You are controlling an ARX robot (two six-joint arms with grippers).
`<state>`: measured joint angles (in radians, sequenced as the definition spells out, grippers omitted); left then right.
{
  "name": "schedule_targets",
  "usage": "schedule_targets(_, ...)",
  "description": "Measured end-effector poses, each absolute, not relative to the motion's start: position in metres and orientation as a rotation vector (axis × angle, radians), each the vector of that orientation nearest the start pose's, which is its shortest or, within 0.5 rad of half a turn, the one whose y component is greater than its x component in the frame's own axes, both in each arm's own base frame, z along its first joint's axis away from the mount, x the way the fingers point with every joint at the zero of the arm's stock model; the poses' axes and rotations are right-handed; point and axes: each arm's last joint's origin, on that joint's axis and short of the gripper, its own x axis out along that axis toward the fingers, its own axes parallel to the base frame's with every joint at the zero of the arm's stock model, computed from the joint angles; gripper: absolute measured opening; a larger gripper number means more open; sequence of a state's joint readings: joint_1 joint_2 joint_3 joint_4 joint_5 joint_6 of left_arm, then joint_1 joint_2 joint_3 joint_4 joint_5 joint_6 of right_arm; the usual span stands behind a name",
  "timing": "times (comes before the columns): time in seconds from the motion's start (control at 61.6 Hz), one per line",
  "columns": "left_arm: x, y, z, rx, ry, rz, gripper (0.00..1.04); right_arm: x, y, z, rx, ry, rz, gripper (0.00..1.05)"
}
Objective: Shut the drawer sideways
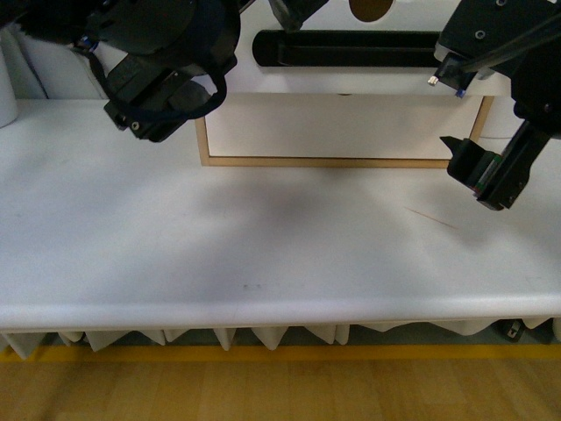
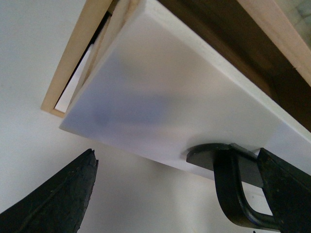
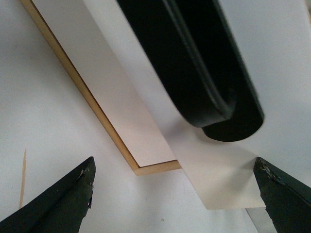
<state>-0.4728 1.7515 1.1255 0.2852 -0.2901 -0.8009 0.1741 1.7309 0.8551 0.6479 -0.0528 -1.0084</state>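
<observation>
The white drawer [image 1: 386, 81] with the long black bar handle [image 1: 351, 48] and a semicircular notch [image 1: 370, 7] stands pulled out at the top of the front view, overhanging the light-wood cabinet [image 1: 203, 145]. My left gripper [image 1: 153, 118] is open and empty at the drawer's left end. In the left wrist view the drawer front [image 2: 160, 97] and the handle's end [image 2: 228, 179] lie between its fingers [image 2: 58, 199]. My right gripper [image 1: 478, 175] is open and empty at the drawer's right end. The right wrist view shows the drawer's corner [image 3: 218, 174] and handle [image 3: 194, 63] ahead of that gripper [image 3: 175, 194].
A plain white drawer front [image 1: 342, 127] without a handle sits under the open one, framed in light wood [image 3: 97, 111]. A thin wooden sliver [image 1: 429, 217] lies on the white table [image 1: 263, 254] near my right gripper. A white cylinder [image 1: 7, 88] stands far left.
</observation>
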Motion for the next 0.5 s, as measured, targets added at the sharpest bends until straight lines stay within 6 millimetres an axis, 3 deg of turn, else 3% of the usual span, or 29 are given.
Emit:
schedule_targets(0.146,0.374,-0.180,0.233,-0.652,0.391,-0.057,0.99,0.377,0.066,0.194,-1.010,0.087,0.305,0.96)
schedule_targets(0.503,0.406,-0.186,0.237,-0.652,0.388,-0.068,0.99,0.406,0.068,0.195,-0.999,0.080,0.278,0.96)
